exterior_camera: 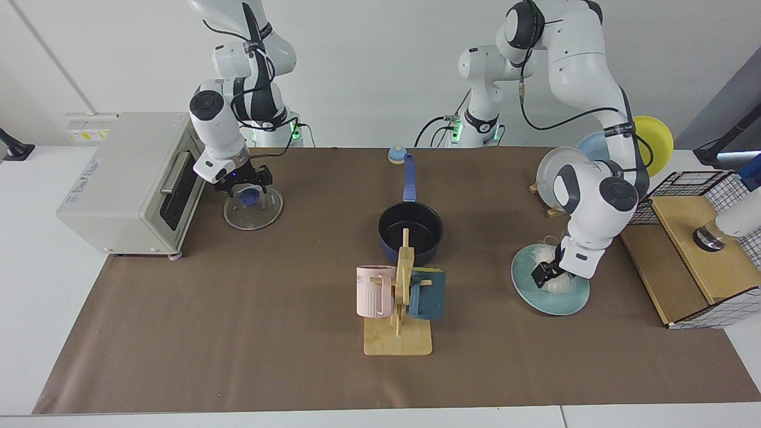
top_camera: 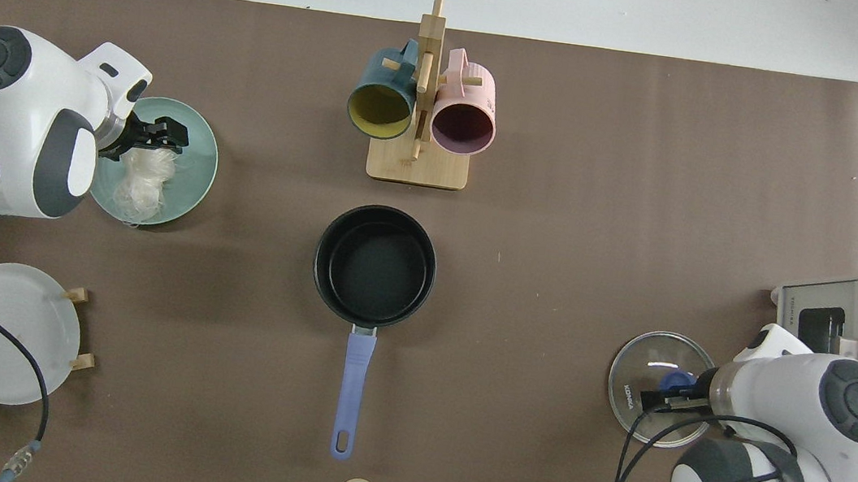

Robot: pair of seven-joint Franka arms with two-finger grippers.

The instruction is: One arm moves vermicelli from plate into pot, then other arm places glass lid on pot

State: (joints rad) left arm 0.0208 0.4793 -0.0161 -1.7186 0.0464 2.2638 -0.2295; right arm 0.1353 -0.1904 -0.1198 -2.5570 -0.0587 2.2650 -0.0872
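Vermicelli (exterior_camera: pixel 557 284) half hidden behind left gripper (exterior_camera: pixel 544 274) on plate (exterior_camera: pixel 550 303).

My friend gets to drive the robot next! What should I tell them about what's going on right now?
Left end effector: down on the teal plate at the vermicelli; its grip cannot be judged.
Right end effector: low over the glass lid, at its blue knob; jaws open.
Pot: empty, mid-table, its blue handle pointing toward the arm bases.
Glass lid: flat on the mat beside the toaster oven.
Done: nothing moved yet.
Left: carry the vermicelli into the pot, then set the glass lid on it.
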